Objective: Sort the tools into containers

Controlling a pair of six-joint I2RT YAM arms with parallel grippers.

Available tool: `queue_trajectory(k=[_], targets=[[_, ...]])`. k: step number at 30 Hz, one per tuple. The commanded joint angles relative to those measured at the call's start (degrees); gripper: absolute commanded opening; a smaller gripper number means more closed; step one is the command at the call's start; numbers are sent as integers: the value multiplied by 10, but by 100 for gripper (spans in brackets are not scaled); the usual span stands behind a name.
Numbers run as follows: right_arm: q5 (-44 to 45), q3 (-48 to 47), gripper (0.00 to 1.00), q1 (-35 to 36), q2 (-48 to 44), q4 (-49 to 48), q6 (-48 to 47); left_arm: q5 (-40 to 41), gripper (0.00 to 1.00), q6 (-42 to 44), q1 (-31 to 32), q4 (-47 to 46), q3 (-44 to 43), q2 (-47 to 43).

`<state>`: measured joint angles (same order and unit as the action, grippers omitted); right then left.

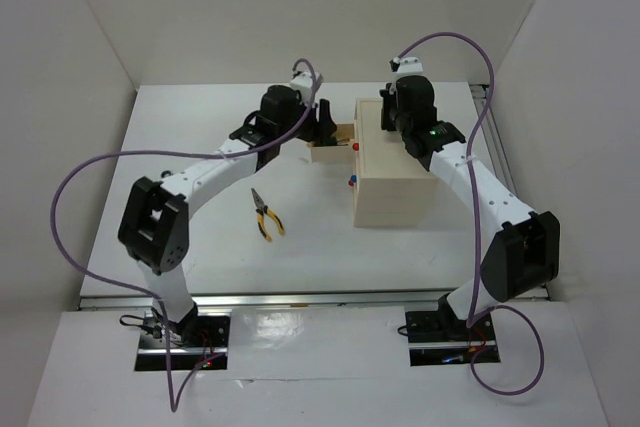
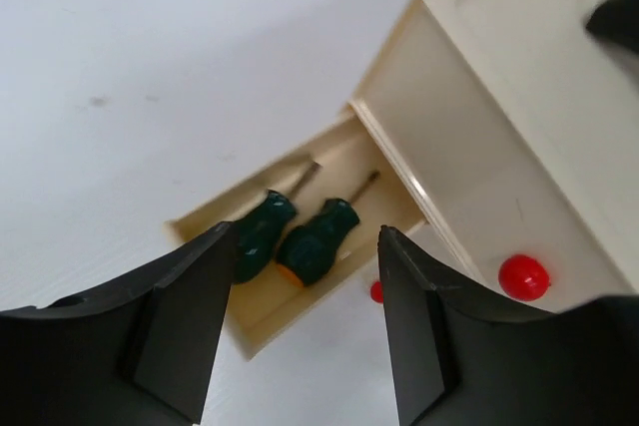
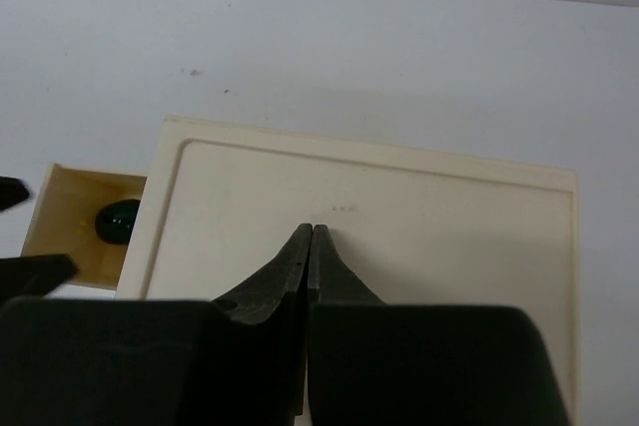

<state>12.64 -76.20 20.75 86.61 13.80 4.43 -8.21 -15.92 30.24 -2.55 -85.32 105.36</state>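
Note:
The beige box (image 1: 395, 167) stands right of the table's middle. Its lower drawer (image 1: 328, 151) is pulled out to the left. In the left wrist view the drawer (image 2: 262, 321) holds two green-handled screwdrivers (image 2: 318, 241), side by side. My left gripper (image 1: 323, 122) hovers above the drawer, open and empty (image 2: 305, 321). My right gripper (image 1: 388, 119) is shut and empty, its tips (image 3: 312, 234) over the box's top panel (image 3: 419, 216). The yellow-black pliers (image 1: 266, 215) lie on the table left of the box. Wrenches and the other screwdrivers are out of view.
A red knob (image 2: 523, 276) and a blue knob (image 1: 352, 183) show on the box's left face; a second red knob (image 2: 376, 291) peeks below the open drawer. White walls enclose the table on three sides. Purple cables loop from both arms.

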Motion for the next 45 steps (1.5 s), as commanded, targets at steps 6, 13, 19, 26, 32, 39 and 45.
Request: queue_trajectory(k=[6, 13, 19, 26, 32, 39, 45], targets=[[-12, 31, 0, 6, 45, 135, 2, 429, 54, -123, -2, 52, 51, -125], [-12, 31, 0, 6, 45, 135, 2, 455, 0, -192, 10, 195, -19, 5], [-4, 31, 0, 6, 45, 135, 2, 403, 0, -198, 37, 187, -48, 49], [-4, 26, 0, 6, 57, 135, 2, 295, 0, -182, 64, 70, -11, 28], [-4, 26, 0, 6, 57, 135, 2, 239, 0, -176, 82, 30, -51, 70], [-4, 26, 0, 6, 51, 141, 2, 105, 3, -162, 87, -87, -20, 81], [-10, 26, 0, 6, 51, 141, 2, 88, 5, -184, 92, -103, -34, 103]])
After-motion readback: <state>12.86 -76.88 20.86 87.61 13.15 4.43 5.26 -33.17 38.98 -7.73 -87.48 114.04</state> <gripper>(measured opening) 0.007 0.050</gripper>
